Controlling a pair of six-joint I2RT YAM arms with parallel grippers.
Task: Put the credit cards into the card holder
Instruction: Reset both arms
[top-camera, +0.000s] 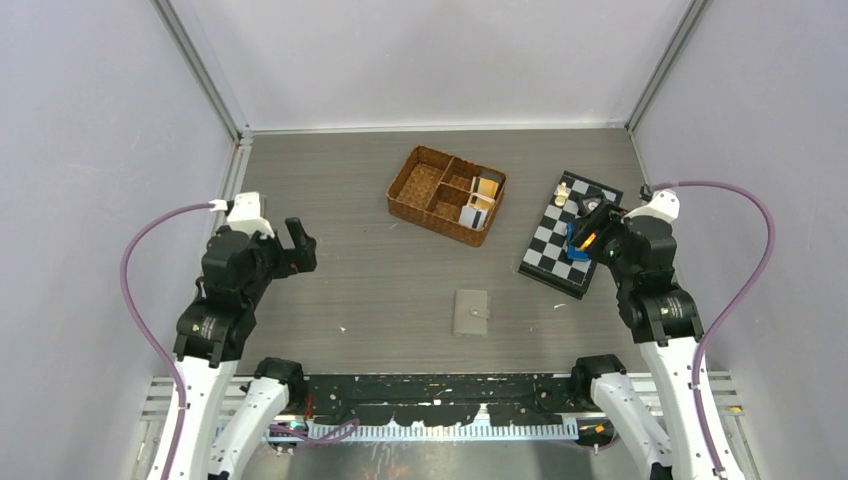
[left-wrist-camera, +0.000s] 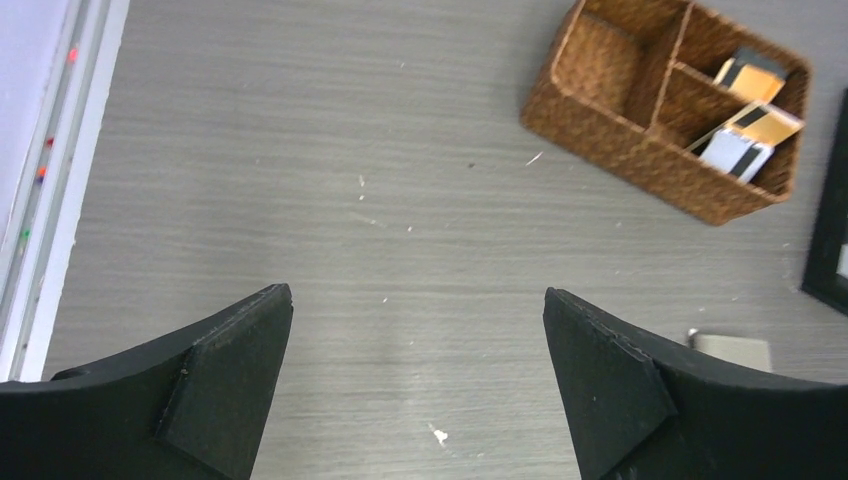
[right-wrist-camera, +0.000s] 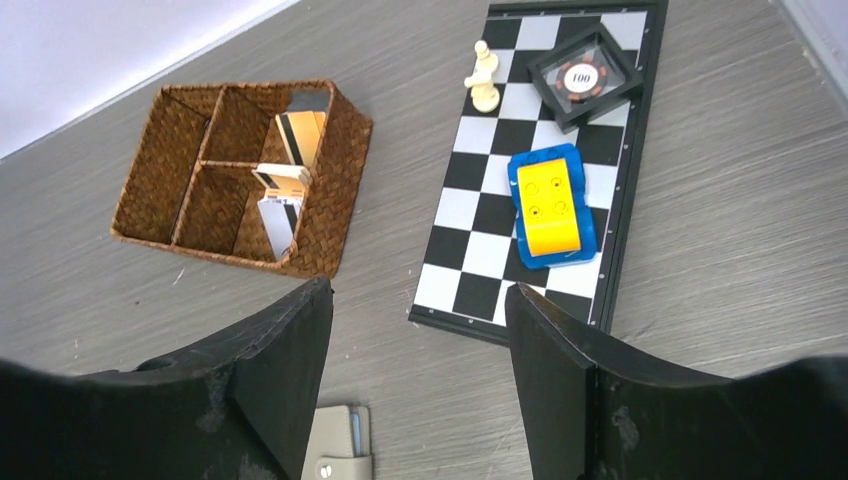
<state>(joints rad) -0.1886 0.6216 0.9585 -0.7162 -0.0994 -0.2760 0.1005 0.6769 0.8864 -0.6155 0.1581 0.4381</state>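
While both arms hang bent above the table (top-camera: 380, 280), I see my left gripper (left-wrist-camera: 417, 305) with jaws wide apart and empty, and my right gripper (right-wrist-camera: 420, 298) part open and empty. The card holder (right-wrist-camera: 338, 445) lies closed to the left of the right jaws. The credit cards (right-wrist-camera: 297, 138) stand in the basket (right-wrist-camera: 340, 185), ahead and left of those jaws.

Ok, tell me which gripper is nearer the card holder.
Right. The right gripper hovers beyond the card holder, to its right; the left gripper is farther off, to its left.
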